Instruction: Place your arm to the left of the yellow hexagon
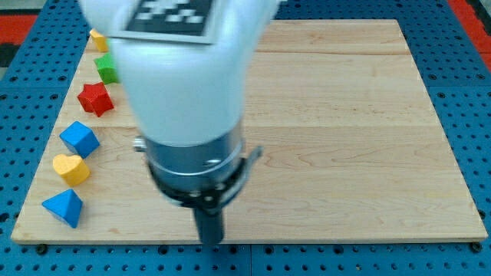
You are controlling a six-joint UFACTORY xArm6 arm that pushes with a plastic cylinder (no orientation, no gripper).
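The yellow hexagon (97,40) lies at the view's top left, near the board's left edge, partly hidden behind my arm's white body (184,69). My tip (210,241) is moving near the board's bottom edge, left of the middle, far below and to the right of the yellow hexagon. It touches no block.
Down the board's left edge lie a green block (107,68), a red star (96,99), a blue cube (80,139), a yellow heart (71,169) and a blue triangle (64,207). The wooden board (345,138) sits on a blue pegboard.
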